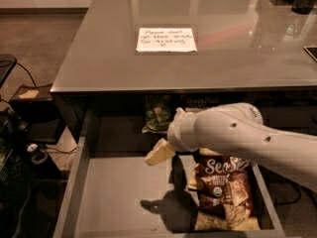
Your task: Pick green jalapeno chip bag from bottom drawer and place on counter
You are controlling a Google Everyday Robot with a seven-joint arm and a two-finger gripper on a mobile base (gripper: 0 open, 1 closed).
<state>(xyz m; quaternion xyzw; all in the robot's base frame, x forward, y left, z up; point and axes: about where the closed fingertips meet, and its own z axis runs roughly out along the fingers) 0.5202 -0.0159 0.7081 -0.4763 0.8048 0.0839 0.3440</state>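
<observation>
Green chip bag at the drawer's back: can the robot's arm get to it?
Probably yes. The end effector hangs inside the open bottom drawer, just in front of the green jalapeno chip bag, nothing between them; the brown bag lies aside.

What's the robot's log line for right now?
phase: reach | gripper: above bottom drawer, near green jalapeno chip bag | bag: at drawer's back, not on counter

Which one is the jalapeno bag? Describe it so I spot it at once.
Look in the open drawer under the counter. At its back, just beyond the gripper, sits the green bag: small and dark green, unlike the bigger brown bags to the right.
</observation>
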